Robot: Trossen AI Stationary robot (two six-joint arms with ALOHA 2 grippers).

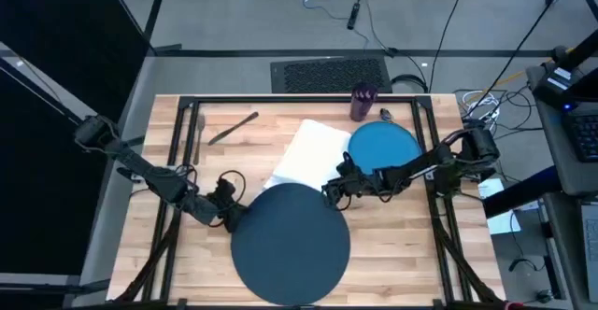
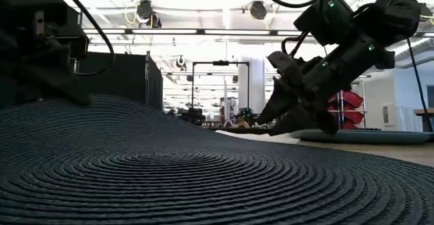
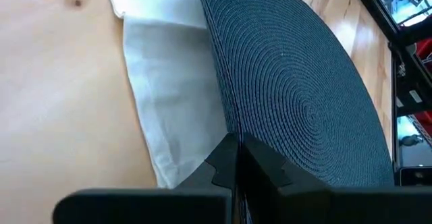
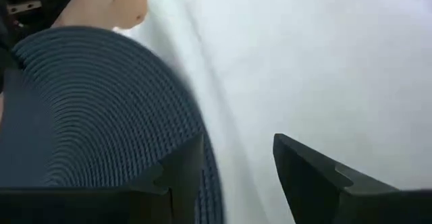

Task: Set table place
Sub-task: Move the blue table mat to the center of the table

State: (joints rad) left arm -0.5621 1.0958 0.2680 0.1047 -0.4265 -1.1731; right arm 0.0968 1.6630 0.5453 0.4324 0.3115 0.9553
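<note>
Large dark navy round disc (image 1: 290,240) with its left side raised off the tabletop (image 1: 392,263) at the left gripper, woven in rings, nothing resting on its top. Overlaps the near edge of the white napkin (image 1: 313,151), which spreads out just beyond both grippers. Bright blue plate (image 1: 383,147) bare, lying beside the napkin and directly behind the right gripper (image 1: 329,190), along its arm. Small purple cup (image 1: 362,103) upright past the plate, well away from both grippers; contents cannot be made out. Small metal piece (image 1: 385,116) at the plate's far rim, too small to name. Fork (image 1: 200,134) and a second slim utensil (image 1: 233,128) lying apart from each other, well beyond the left gripper (image 1: 232,215) toward the far corner.

Left gripper low at the disc's rim, arm stretched in from the tabletop's left side, fingers (image 3: 270,166) pressed together on the disc's edge where disc and napkin meet. Right gripper reaching in from the right side across the plate, tilted down, fingers (image 4: 314,177) parted, one over the disc's rim and the other over the napkin, gripping nothing. From the level view, raised slightly above the disc's far edge.
</note>
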